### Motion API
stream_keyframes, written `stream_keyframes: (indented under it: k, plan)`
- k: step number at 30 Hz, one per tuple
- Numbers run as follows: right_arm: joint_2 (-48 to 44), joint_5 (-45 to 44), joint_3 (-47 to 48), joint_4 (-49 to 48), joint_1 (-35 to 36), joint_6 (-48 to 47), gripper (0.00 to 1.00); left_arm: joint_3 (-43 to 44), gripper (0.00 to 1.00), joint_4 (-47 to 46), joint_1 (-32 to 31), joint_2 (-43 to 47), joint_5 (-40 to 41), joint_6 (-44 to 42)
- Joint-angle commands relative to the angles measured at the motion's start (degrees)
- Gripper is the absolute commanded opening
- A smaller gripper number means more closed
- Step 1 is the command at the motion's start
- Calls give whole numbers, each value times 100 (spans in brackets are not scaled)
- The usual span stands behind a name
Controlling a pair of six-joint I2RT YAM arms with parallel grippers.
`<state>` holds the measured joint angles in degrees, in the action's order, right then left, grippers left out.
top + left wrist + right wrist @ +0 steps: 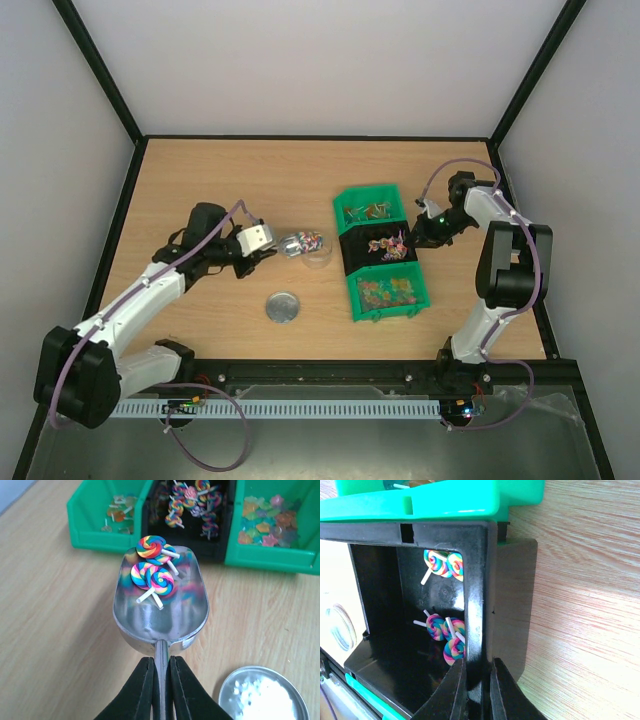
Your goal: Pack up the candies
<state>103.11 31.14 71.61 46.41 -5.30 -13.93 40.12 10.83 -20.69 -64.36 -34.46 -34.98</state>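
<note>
Left gripper [160, 664] [262, 240]: jaws drawn almost together, clamped on the thin handle of the scoop. The handle runs between the two fingers.
Scoop [172, 622] [298, 242]: bare metal, held clear of the table with its bowl about level. In the left wrist view the mouth points to 12 o'clock, toward the bins.
Candies [152, 547]: four swirl lollipops with white sticks, as far as can be counted. They lie in the front half of the scoop bowl, overlapping one another.
Jar [318, 258]: clear and round, standing on the table. In the top view it is just at 5 o'clock of the scoop bowl; whether the two touch cannot be told.
Lid [262, 695] [283, 307]: round, silver, flat on the table. In the top view it is at 6 o'clock of the scoop and apart from it.
Bins: three in a touching row, at 3 o'clock of the scoop in the top view.
Far bin [95, 530] [350, 203]: green; holds pale and orange sweets on sticks.
Black bin [480, 580] [352, 250]: the middle one; holds more swirl lollipops.
Near bin [270, 560] [358, 302]: green; holds star-shaped sweets in mixed colours.
Right gripper [479, 666] [415, 238]: jaws narrowed onto the black bin's side wall, one finger inside the bin and one outside. In the top view it is at 3 o'clock of that bin.
Table [580, 605]: light wood grain.
</note>
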Motion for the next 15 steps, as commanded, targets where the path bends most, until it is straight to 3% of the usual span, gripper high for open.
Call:
stream_keyframes:
  k: [1,15]
  plan:
    - [75,150,143,59,-31,8,1,270,2,664,38,-101,-133,-370]
    - [-19,341,6,-121,-32,197,1,1048,2,1339,-153,-805,455,-609]
